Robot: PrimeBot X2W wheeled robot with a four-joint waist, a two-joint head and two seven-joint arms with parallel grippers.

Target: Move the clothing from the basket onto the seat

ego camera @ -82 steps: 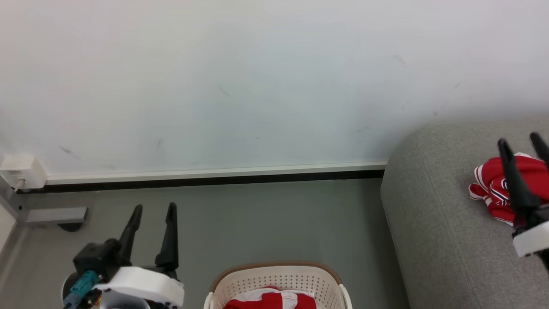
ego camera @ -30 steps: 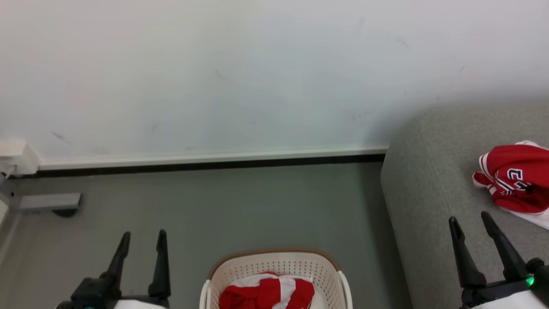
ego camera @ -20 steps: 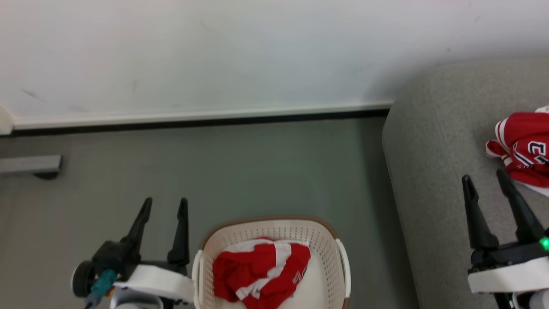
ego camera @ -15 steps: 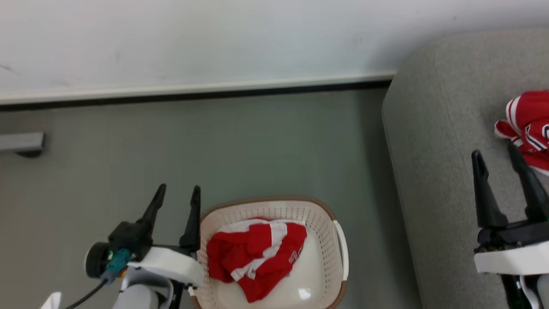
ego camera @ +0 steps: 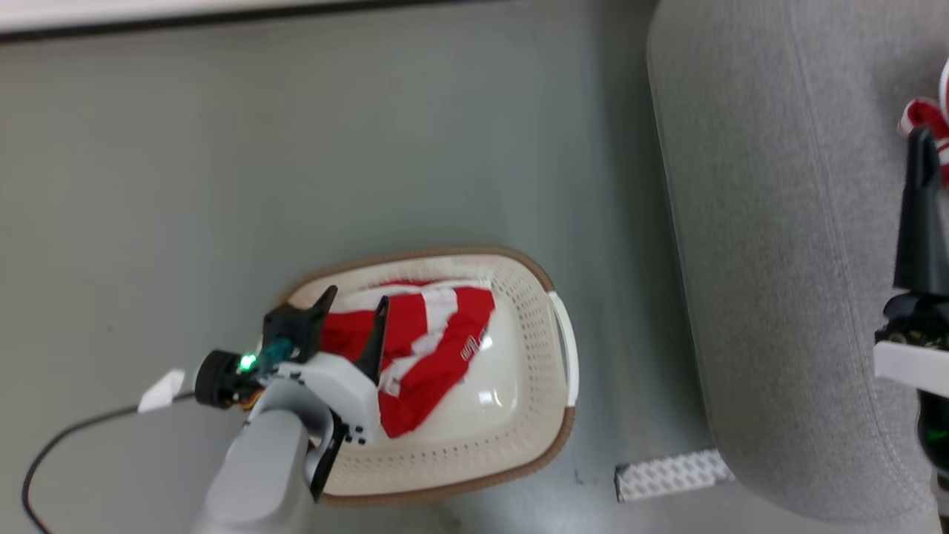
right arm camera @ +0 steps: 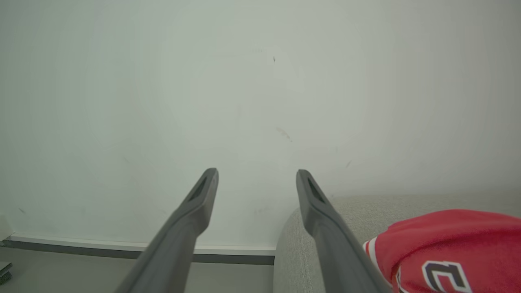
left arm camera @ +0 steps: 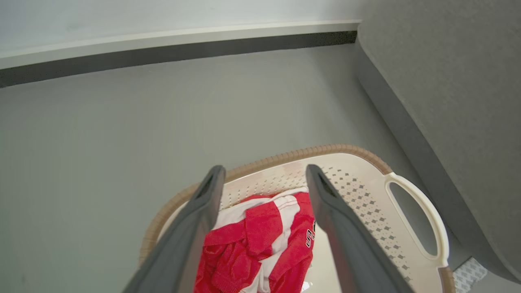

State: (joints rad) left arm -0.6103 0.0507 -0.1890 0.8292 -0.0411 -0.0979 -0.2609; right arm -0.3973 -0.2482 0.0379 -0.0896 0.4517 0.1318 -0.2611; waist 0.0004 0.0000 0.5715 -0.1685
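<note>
- My left gripper (left arm camera: 264, 170): jaws spread, over basket (ego camera: 537, 319) at 6 o'clock; one red garment (ego camera: 434, 348) inside.
- My right gripper (right arm camera: 256, 173): jaws spread, empty, over sofa (ego camera: 764, 222) at 3 o'clock.
- Second red garment (right arm camera: 447, 244) lies on sofa.

clothing (ego camera: 422, 348) in basket (ego camera: 519, 452), seat (ego camera: 771, 245) right
</note>
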